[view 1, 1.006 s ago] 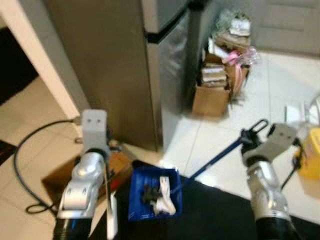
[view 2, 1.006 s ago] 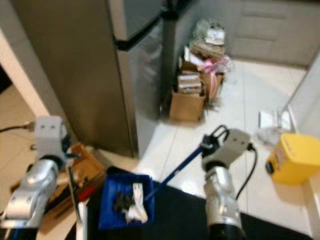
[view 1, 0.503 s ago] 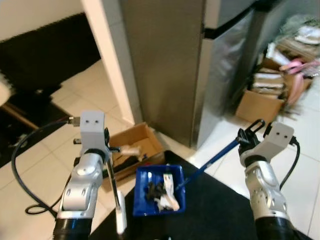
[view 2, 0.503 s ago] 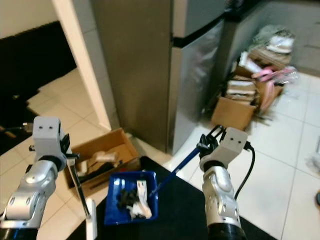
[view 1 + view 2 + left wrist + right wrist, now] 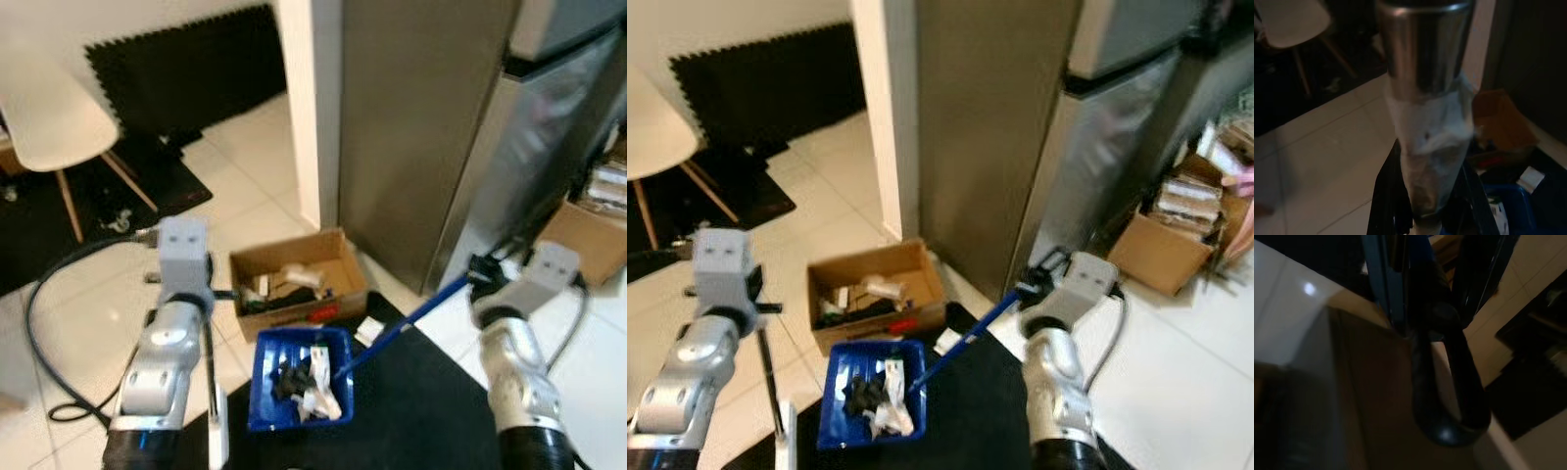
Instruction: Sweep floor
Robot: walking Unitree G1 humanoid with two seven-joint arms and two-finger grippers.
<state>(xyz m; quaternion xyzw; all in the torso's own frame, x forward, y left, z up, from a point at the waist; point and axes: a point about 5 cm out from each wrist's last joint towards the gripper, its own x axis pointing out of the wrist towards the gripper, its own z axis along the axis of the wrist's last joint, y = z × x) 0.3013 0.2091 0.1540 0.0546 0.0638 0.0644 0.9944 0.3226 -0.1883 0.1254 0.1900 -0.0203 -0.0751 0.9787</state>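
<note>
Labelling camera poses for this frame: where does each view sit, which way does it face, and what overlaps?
Left eye: on the head, looking down at the dustpan, cardboard box and fridge; both silver arms show.
Right eye: same head and scene, offset sideways.
Left wrist: on the left arm, looking along the left gripper and broom handle; white chair beyond.
Right wrist: on the right arm, looking along the right gripper on the dustpan handle.
Shared: dustpan and box.

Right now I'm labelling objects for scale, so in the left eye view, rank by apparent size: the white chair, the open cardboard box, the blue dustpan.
1. White chair, though cut off by the frame edge.
2. Open cardboard box.
3. Blue dustpan, close to the box in apparent size and nearer the camera, so this ranking is unsure.
</note>
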